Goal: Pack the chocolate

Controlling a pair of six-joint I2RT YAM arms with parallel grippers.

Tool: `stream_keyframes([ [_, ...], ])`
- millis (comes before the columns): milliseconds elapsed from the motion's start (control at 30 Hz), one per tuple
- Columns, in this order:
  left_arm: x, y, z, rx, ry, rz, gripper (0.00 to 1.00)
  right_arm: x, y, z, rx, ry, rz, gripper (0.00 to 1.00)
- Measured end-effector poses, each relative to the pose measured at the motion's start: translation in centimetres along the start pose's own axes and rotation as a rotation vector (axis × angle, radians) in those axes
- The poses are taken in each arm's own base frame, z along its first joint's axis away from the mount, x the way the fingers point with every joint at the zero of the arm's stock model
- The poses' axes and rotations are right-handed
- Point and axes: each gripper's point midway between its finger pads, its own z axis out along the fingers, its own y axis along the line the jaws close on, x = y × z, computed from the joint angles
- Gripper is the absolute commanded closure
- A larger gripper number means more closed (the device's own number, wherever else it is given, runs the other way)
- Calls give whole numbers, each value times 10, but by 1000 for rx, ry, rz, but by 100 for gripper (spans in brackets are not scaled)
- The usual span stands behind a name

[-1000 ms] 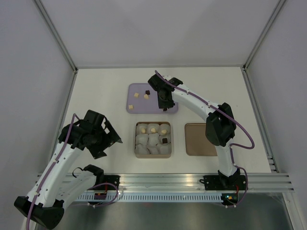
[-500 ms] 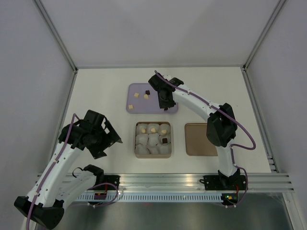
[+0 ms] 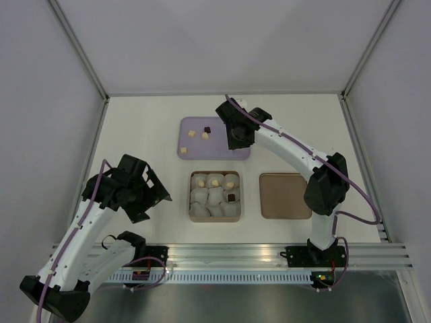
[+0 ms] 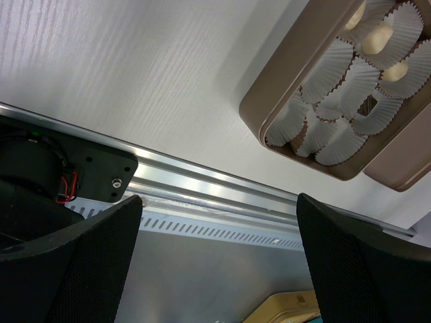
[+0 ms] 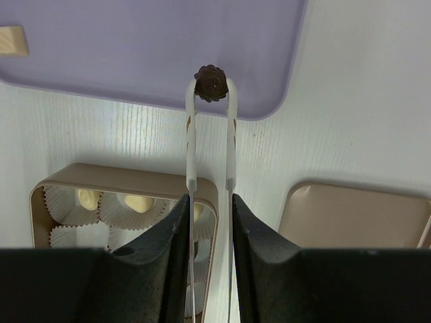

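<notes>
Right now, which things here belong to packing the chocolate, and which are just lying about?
In use: dark chocolate pinched in the right gripper; loose chocolates on the purple tray; box of paper cups.
Lying about: flat brown lid beside the box; left gripper, open, holding nothing.

Overhead camera, two low wrist cameras; shared box (image 3: 190, 196), lid (image 3: 285, 196) perhaps.

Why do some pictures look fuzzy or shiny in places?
Top external view: soft, even light, faint shadows, all sharp. Left wrist view: the left tool's black fingers sit close and soft-edged; the metal rail carries a glare streak. Right wrist view: the dark chocolate in the right tool is crisp, the tool's near black body blurred, the table faintly shiny.
</notes>
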Motion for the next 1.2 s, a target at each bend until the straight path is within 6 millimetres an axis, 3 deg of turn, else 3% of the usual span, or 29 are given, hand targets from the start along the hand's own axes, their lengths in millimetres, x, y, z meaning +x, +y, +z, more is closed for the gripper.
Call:
stream_keyframes([
  [200, 0, 0, 0, 3, -2, 0, 0, 5, 5, -15, -30, -9, -17, 85],
  [367, 0, 0, -1, 4, -2, 0, 0, 19, 27, -49, -100, -33, -67, 85],
  [533, 0, 0, -1, 5, -3, 0, 1, 50, 50, -91, -202, -44, -112, 85],
  [633, 0, 0, -1, 7, -4, 0, 0, 77, 56, -105, -243, -20, -133, 85],
  [900, 0, 0, -3, 20, -12, 1, 1, 134, 68, -111, -270, 59, -197, 85],
  [1200, 0, 0, -5, 34, -20, 1, 0, 155, 81, -109, -277, 84, -232, 85],
])
